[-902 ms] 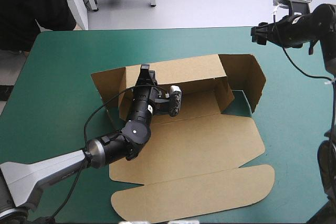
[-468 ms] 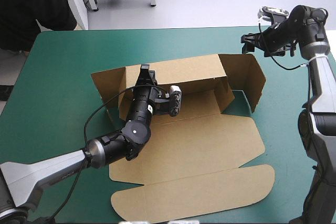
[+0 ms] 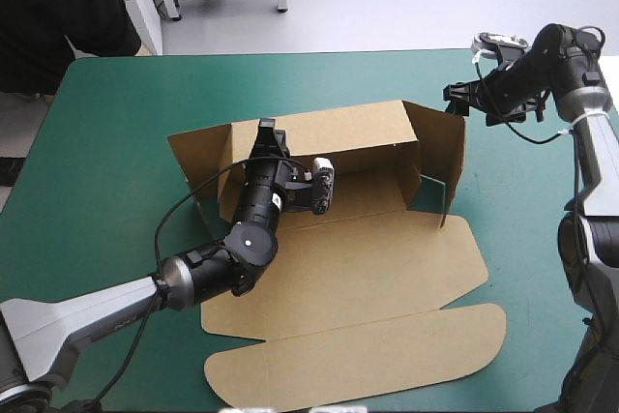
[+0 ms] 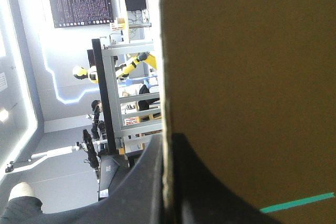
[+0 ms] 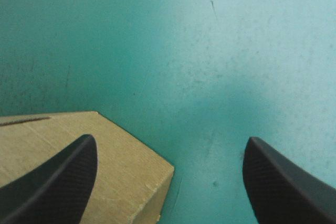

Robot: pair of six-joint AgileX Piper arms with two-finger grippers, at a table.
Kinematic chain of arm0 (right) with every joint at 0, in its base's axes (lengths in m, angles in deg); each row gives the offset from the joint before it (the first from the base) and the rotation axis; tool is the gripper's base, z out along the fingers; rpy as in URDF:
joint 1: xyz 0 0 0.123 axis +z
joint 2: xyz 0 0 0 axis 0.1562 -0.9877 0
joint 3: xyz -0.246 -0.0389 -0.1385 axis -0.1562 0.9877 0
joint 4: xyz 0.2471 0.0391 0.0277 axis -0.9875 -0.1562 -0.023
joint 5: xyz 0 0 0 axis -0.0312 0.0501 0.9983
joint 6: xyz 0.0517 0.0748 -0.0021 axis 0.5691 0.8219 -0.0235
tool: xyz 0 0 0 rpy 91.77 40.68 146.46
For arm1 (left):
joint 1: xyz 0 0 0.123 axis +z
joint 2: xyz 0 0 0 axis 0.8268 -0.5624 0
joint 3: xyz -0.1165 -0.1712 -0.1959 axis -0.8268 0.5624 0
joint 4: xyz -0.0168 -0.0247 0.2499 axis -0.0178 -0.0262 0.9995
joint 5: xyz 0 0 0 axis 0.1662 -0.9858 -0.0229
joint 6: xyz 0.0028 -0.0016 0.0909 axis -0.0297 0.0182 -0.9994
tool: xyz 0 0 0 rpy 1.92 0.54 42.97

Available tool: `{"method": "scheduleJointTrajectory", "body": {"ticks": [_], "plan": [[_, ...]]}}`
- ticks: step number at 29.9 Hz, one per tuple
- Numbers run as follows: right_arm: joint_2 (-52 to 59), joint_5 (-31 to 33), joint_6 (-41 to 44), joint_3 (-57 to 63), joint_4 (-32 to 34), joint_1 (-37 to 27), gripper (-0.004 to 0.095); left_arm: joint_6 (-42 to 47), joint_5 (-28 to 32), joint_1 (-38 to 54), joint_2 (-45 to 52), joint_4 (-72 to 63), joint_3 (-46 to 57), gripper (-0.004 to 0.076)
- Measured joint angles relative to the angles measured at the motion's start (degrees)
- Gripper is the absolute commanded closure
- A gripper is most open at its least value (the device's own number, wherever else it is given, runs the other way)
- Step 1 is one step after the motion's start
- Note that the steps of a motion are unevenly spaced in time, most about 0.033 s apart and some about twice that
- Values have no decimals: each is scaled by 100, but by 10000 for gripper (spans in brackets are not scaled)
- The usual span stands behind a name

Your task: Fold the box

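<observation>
Left end effector (image 3: 266,131) grips the box (image 3: 368,268); right end effector (image 5: 170,140) hovers spread.

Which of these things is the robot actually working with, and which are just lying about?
Part of the job:
- the brown box, partly folded
- the left gripper, fingers shut on a raised wall of the box
- the right gripper, fingers open at the side flap

Just there:
- only the teal-green table cover underneath

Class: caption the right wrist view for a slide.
Open right gripper above the teal-green cover, one finger at a corner of the box.
</observation>
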Motion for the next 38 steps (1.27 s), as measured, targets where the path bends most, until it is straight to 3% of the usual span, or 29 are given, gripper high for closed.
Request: {"method": "scheduleJointTrajectory", "body": {"ticks": [9,16,27,38], "plan": [[463,-7,-342,846,-70,0,199,0,0,0,0,0,0,734],[743,-14,-1079,1525,-413,0,302,0,0,0,0,0,0,734],[1077,-67,-2270,2426,-1336,0,302,12,0,0,0,0,0,734],[1294,-91,-3265,3073,-1752,0,302,12,5,0,0,0,0,734]]}}
